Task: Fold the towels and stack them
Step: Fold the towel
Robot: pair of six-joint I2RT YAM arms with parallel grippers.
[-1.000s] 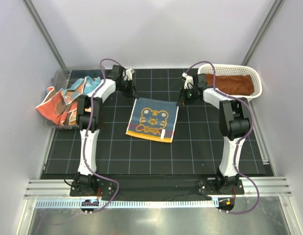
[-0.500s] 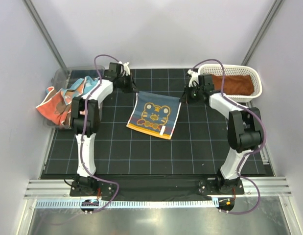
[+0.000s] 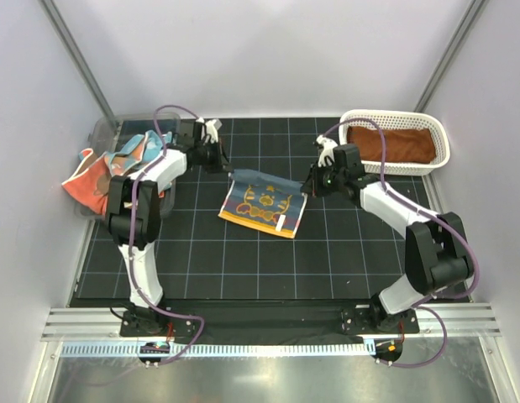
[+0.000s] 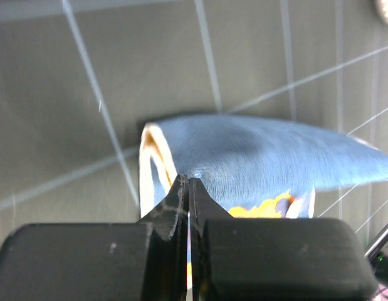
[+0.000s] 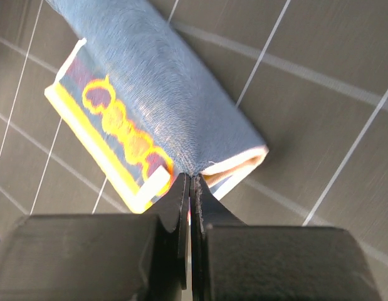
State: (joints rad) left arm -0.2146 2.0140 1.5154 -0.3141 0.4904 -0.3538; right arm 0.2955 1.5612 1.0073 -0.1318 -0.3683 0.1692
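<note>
The blue towel with the yellow tiger print (image 3: 261, 204) lies mid-table, its far edge raised off the mat and curled toward me. My left gripper (image 3: 230, 172) is shut on the far-left corner, my right gripper (image 3: 307, 190) on the far-right corner. In the left wrist view the fingertips (image 4: 188, 182) pinch the blue cloth (image 4: 262, 160). In the right wrist view the gripper (image 5: 190, 178) pinches the folded cloth (image 5: 150, 100), whose print shows underneath. A rust-brown towel (image 3: 394, 144) lies in the white basket (image 3: 441, 134). Polka-dotted and coral towels (image 3: 104, 172) spill from the clear bin (image 3: 104, 128).
The white lattice basket stands at the back right and the clear bin at the back left, both at the edge of the black gridded mat (image 3: 243, 269). Grey walls enclose the table on three sides.
Both grippers have risen with the towel's far corners, and the far edge now curls over the tiger print. The towel looks shorter from above.
</note>
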